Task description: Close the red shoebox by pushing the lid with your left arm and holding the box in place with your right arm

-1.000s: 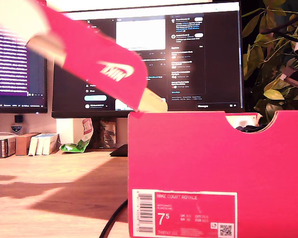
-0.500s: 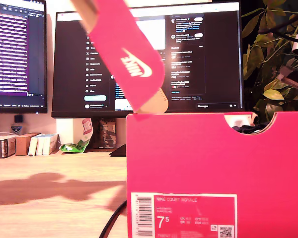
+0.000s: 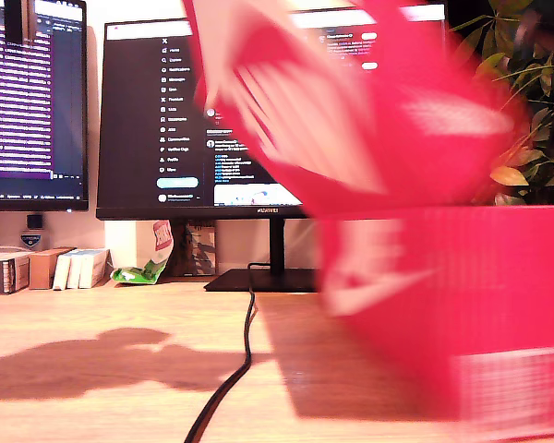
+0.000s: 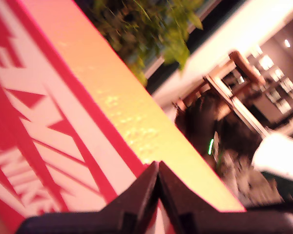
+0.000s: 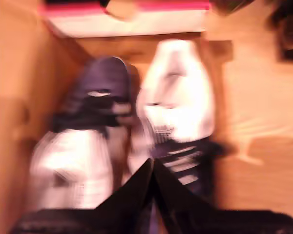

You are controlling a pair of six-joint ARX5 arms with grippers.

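Note:
The red shoebox (image 3: pixel 462 305) stands on the desk at the exterior view's right, smeared by motion. Its red lid (image 3: pixel 351 111) with white lettering is raised above it, tilted and blurred. In the first wrist view my first gripper (image 4: pixel 158 168) is shut, its tips against the lid (image 4: pixel 44 146) beside the lid's pale cardboard edge (image 4: pixel 132 117). The second wrist view looks down into the open box (image 5: pixel 19 122), where a pair of dark and white shoes (image 5: pixel 171 97) lies. My second gripper (image 5: pixel 151 163) is shut above them. Neither arm is distinct in the exterior view.
Two monitors (image 3: pixel 166 111) stand behind the box, and a black cable (image 3: pixel 235 369) runs across the wooden desk (image 3: pixel 92 332). Small boxes and books (image 3: pixel 37 269) and a green packet (image 3: pixel 138 272) sit at the exterior view's left. A plant (image 3: pixel 526 157) is at its right.
The lid has swung from the exterior view's upper left over toward the right above the box. The box has shifted right, uncovering the monitor stand and cable.

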